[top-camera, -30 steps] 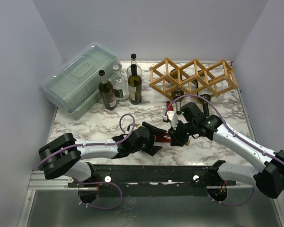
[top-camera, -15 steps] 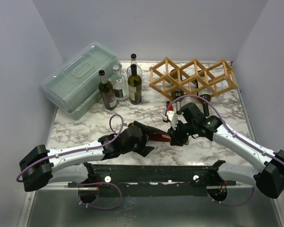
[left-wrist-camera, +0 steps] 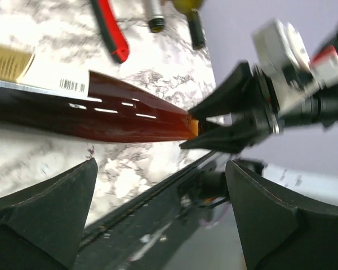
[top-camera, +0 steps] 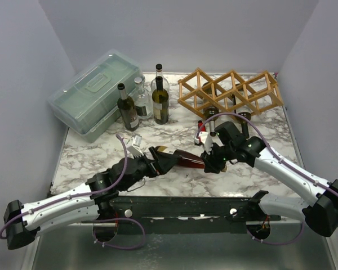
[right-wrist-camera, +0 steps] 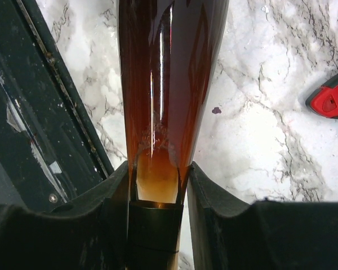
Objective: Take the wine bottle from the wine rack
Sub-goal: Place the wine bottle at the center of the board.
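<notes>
Nearest to me in the top view is the black rail (top-camera: 186,206) along the lower edge, with both arm bases on it; my left arm lies low and stretched from the lower left corner toward the centre. The left gripper (left-wrist-camera: 161,169) has its jaws wide apart and holds nothing; in its wrist view the two fingers (left-wrist-camera: 50,214) sit in the lower corners and the bottle passes beyond them, in the upper left, not between them. The wine bottle (top-camera: 187,159) is brown and lies almost level just below the centre of the top view, its base toward the left gripper and its neck toward the right one; it is out of the rack, over the marble table (top-camera: 96,151); I cannot tell if it touches the marble. The right gripper (right-wrist-camera: 156,185) is clamped on the neck of this bottle; its wrist view shows both fingers pressed against the glass, one on each side. A little behind it a red-handled tool (top-camera: 200,126) lies on the table. Farther back, right of centre, stands the wine rack (top-camera: 230,93), a row of wooden diamond cells; dark bottles (top-camera: 210,112) lie in it with necks pointing to the near side. Left of the rack a group of upright bottles (top-camera: 160,101) stands, some dark and some clear; at the upper left is a translucent plastic box (top-camera: 93,93) with its lid on.
</notes>
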Controlling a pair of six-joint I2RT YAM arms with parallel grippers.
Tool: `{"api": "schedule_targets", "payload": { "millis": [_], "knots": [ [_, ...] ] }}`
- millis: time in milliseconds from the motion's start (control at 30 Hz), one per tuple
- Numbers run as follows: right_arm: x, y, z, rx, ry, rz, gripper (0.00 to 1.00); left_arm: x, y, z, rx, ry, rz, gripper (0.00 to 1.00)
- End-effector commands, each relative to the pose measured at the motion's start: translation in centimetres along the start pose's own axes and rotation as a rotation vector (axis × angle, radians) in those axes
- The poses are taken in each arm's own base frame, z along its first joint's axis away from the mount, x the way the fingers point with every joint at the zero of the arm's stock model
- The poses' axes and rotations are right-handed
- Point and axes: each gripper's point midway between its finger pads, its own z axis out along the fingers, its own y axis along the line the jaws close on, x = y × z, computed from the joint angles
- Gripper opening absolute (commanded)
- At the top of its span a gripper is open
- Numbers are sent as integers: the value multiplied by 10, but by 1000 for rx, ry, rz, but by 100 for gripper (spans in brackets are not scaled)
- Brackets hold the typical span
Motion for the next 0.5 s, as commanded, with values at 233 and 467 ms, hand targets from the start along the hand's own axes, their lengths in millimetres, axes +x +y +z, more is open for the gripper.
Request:
{"api": "schedule_targets", "payload": {
  "millis": [233, 467],
  "knots": [
    [-55, -2, -40, 30, -124, -122, 0, 14, -33, -4, 366, -35, 973, 95],
    [-56, 1, -46, 19, -111, -123, 0, 24, -42, 9, 505, -168, 1434, 98]
  ]
}}
